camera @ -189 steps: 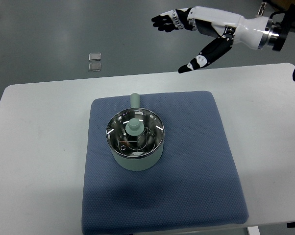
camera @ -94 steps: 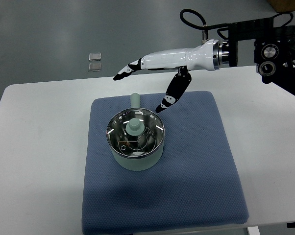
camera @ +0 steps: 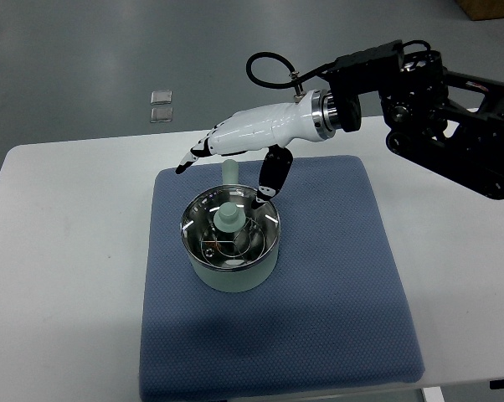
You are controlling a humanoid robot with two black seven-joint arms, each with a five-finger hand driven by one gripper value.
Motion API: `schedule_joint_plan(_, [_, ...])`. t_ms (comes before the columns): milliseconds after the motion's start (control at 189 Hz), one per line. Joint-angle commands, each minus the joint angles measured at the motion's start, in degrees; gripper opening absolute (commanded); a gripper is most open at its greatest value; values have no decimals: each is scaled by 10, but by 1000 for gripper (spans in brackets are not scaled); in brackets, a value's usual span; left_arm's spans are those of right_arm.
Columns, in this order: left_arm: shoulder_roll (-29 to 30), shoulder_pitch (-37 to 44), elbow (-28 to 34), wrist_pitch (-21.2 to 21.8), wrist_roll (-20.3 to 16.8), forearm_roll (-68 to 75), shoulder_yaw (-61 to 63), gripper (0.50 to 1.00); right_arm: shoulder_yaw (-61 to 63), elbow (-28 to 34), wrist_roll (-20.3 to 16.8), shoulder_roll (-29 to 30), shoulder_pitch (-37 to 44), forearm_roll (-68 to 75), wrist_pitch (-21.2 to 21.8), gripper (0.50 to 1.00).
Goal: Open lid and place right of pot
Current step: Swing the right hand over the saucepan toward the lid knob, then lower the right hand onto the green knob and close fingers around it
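The pot (camera: pixel 231 251), pale green, stands on a blue mat (camera: pixel 319 318) that covers the middle of the white counter (camera: pixel 59 251). The pot sits left of the mat's centre, and its handle (camera: pixel 230 171) points toward the mat's far edge.

The lid (camera: pixel 212 234), clear glass with a metal rim, is seated on the pot. Its pale green knob (camera: pixel 228 218) stands upright at the lid's centre. The mat right of the pot is bare.

The right robot hand (camera: pixel 235 155) reaches in from the right on a white forearm joined to black arm housing (camera: pixel 453 117) beyond the mat's right far corner. The hand hangs over the pot's far side, above the handle. Its fingers (camera: pixel 193 155) are extended and spread, pointing left past the handle. The thumb (camera: pixel 271 176) hangs down apart from them, its tip at the lid's far right rim; whether it touches the rim cannot be told. The hand holds nothing, and the knob lies clear of it on the near side.

Two small clear squares (camera: pixel 161 106) lie on the floor beyond the counter, far left of the pot.
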Motion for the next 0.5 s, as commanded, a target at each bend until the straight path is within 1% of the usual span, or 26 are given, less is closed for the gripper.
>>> schedule_joint_plan(0, [0, 0, 0, 0, 0, 0, 0, 1000, -6, -7, -1, 12, 5, -12, 0, 930])
schedule_joint_plan(153, [0, 0, 0, 0, 0, 0, 0, 1000, -19, -14, 0, 27, 7, -51, 0, 930])
schedule_joint_plan(492, [0, 0, 0, 0, 0, 0, 0, 1000, -34, -14, 0, 28, 2, -76, 0, 928])
